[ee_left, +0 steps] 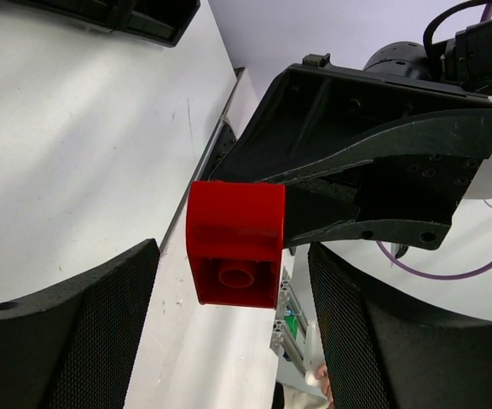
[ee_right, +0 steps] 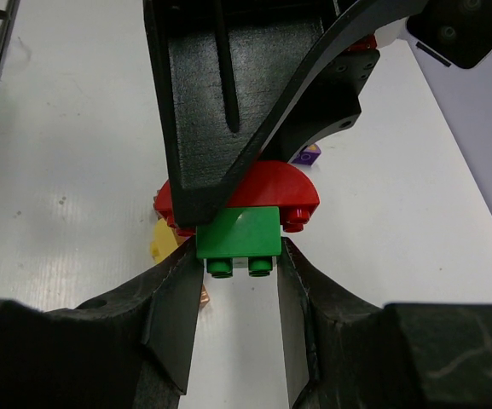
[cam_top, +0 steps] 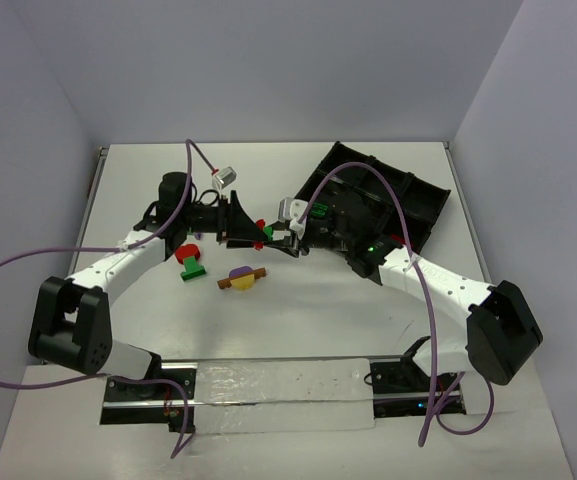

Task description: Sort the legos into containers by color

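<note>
My right gripper (ee_right: 239, 256) is shut on a small green lego (ee_right: 238, 240), held above the table between the two arms. A red lego (ee_left: 235, 243) sits at the far end of that green one, its hollow underside facing the left wrist camera. My left gripper (ee_left: 231, 285) is open, its fingers (ee_left: 83, 332) standing to either side of the red lego with a gap on each side. From above, the two grippers (cam_top: 240, 222) (cam_top: 278, 238) meet nose to nose around the red and green legos (cam_top: 260, 228). The black tray of containers (cam_top: 413, 195) lies at the back right.
A red-and-green cluster (cam_top: 191, 258) and a yellow, purple and brown cluster (cam_top: 241, 277) lie on the white table left of centre. A small white camera sits on the left arm's wrist. Purple cables loop over both arms.
</note>
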You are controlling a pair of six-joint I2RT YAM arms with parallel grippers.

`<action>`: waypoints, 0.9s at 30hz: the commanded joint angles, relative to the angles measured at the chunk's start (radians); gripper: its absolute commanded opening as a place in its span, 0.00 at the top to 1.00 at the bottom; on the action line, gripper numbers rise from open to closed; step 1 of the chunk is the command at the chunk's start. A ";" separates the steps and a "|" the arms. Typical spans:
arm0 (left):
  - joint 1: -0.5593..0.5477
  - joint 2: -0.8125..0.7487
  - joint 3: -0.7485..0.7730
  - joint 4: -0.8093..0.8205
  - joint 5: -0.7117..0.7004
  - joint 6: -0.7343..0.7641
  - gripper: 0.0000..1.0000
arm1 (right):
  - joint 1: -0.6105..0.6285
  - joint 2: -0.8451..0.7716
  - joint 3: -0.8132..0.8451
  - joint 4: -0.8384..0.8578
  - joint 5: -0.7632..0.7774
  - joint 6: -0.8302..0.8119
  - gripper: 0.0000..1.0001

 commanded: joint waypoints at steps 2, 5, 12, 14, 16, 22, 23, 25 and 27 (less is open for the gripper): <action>0.023 -0.041 0.005 0.035 -0.001 0.008 0.21 | 0.002 -0.003 -0.006 0.020 0.013 -0.008 1.00; 0.027 -0.046 0.000 0.052 0.001 -0.002 0.24 | 0.002 -0.003 -0.008 0.021 0.016 -0.006 1.00; 0.038 -0.058 -0.013 0.055 0.002 -0.003 0.39 | 0.002 0.006 -0.005 0.017 0.013 -0.006 1.00; 0.038 -0.058 -0.017 0.066 0.004 -0.011 0.42 | 0.004 0.011 -0.006 0.018 0.010 -0.004 1.00; 0.038 -0.057 -0.018 0.070 0.003 -0.014 0.46 | 0.002 0.011 -0.005 0.018 0.009 -0.003 1.00; 0.040 -0.057 -0.017 0.069 0.007 -0.013 0.89 | 0.002 0.013 -0.002 0.011 0.014 -0.006 1.00; 0.041 -0.056 -0.016 0.063 0.008 -0.009 0.95 | 0.002 0.014 -0.004 0.010 0.017 -0.007 1.00; 0.045 -0.057 -0.019 0.055 0.010 -0.004 1.00 | 0.001 0.014 -0.007 0.007 0.027 -0.011 1.00; 0.055 -0.065 -0.028 0.063 0.012 -0.009 1.00 | -0.001 0.015 -0.012 -0.002 0.039 -0.020 1.00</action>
